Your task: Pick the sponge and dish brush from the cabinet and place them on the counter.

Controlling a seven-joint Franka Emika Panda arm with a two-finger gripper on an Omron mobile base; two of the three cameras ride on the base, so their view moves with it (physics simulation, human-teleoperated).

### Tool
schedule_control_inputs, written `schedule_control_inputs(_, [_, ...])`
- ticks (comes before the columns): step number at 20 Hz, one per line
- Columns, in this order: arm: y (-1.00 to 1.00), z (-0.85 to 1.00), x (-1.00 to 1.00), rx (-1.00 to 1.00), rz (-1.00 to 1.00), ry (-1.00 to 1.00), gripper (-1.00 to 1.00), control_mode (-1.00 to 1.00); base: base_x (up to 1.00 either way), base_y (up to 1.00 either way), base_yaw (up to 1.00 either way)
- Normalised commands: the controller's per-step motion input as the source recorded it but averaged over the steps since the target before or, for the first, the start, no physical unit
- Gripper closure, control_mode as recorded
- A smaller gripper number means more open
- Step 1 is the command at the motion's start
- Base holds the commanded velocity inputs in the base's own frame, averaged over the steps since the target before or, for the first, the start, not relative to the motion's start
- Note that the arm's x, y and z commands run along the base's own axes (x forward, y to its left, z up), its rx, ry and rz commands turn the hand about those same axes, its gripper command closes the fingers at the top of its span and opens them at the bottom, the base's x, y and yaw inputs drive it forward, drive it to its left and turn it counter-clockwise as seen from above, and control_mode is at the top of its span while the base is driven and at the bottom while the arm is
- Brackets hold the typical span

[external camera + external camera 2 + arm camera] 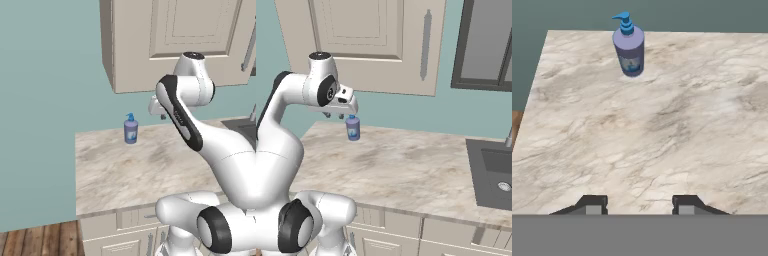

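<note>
Gripper open and empty above counter, cabinet closed

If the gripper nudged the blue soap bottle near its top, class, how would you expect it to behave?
The soap bottle stands upright on the counter, taller than it is wide, so a high push would probably tip it rather than slide it. Its round body suggests it could roll once down. The smooth-looking stone slab likely offers little grip, so a low push may slide it instead.
</note>
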Motion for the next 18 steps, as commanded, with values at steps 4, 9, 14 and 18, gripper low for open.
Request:
schedule_control_inputs(4, [0.00, -0.01, 0.00, 0.00, 0.00, 0.00, -1.00, -1.00, 0.00, 0.00, 0.00])
schedule_control_inputs(9, [0.00, -0.05, 0.02, 0.00, 0.00, 0.00, -1.00, -1.00, 0.00, 0.00, 0.00])
schedule_control_inputs(14, [0.02, -0.06, -0.01, 0.00, 0.00, -0.01, -1.00, -1.00, 0.00, 0.00, 0.00])
schedule_control_inputs(18, [0.00, 0.00, -0.36, 0.00, 0.00, -0.08, -1.00, -1.00, 0.00, 0.00, 0.00])
